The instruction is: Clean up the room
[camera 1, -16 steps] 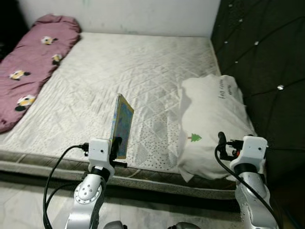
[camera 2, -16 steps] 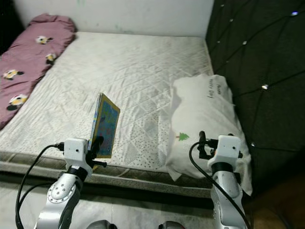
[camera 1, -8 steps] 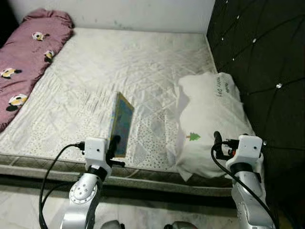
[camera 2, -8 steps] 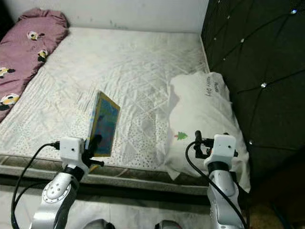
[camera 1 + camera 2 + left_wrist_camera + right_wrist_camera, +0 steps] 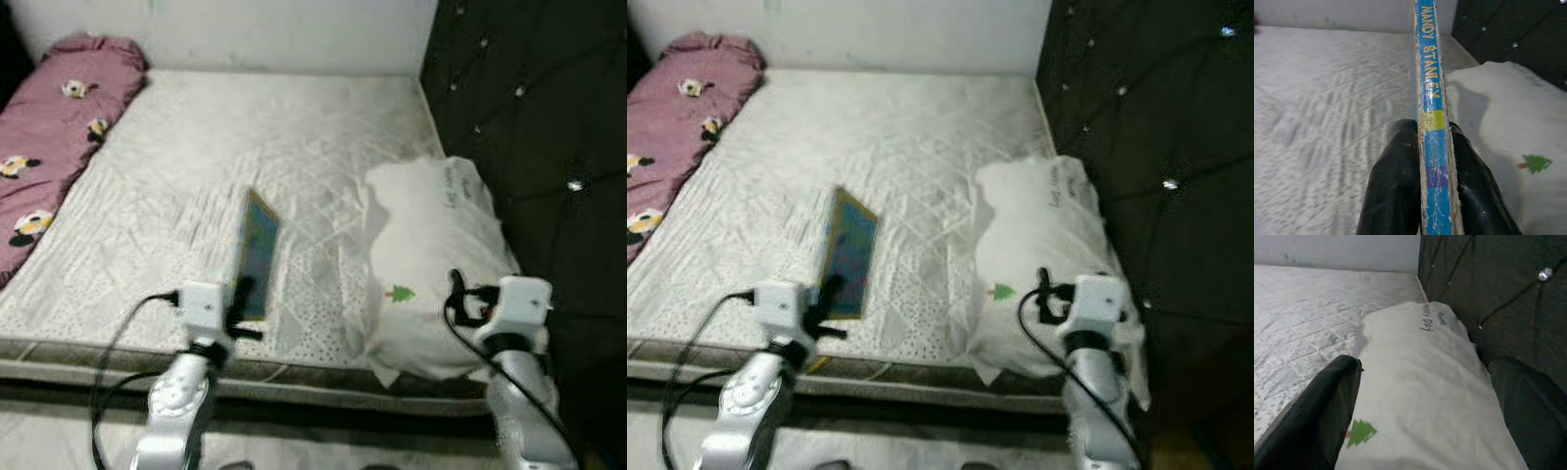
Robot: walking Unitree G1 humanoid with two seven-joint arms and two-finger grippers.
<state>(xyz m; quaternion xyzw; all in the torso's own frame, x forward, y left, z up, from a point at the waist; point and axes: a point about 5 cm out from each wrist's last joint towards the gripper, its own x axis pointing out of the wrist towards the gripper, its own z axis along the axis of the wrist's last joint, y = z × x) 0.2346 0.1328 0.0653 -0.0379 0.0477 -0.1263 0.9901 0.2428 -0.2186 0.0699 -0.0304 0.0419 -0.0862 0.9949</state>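
Blue and worn at the spine, the thin book (image 5: 1431, 98) is clamped between the left gripper (image 5: 1433, 161)'s two black fingers (image 5: 1396, 181), standing on edge and rising straight up out of the jaws, above the near part of the white quilted mattress (image 5: 196, 166). What's changed over the last second is mostly the viewpoint: the whole scene has slid and gone blurry, so the robot's head is moving, while the book sits in the jaws just as it did, same upright angle, same grip. My read is that the pick-up is done and the robot is now carrying the book off to wherever it belongs. The left arm is raised in front of the body with its wrist over the bed's near edge. The right gripper (image 5: 1425, 396) is spread wide and empty, its fingers straddling the white pillow (image 5: 431, 245) that lies straight ahead of them against the dark tufted headboard (image 5: 529, 108). A pink patterned bolster (image 5: 59, 127) lies far beyond the left jaws.
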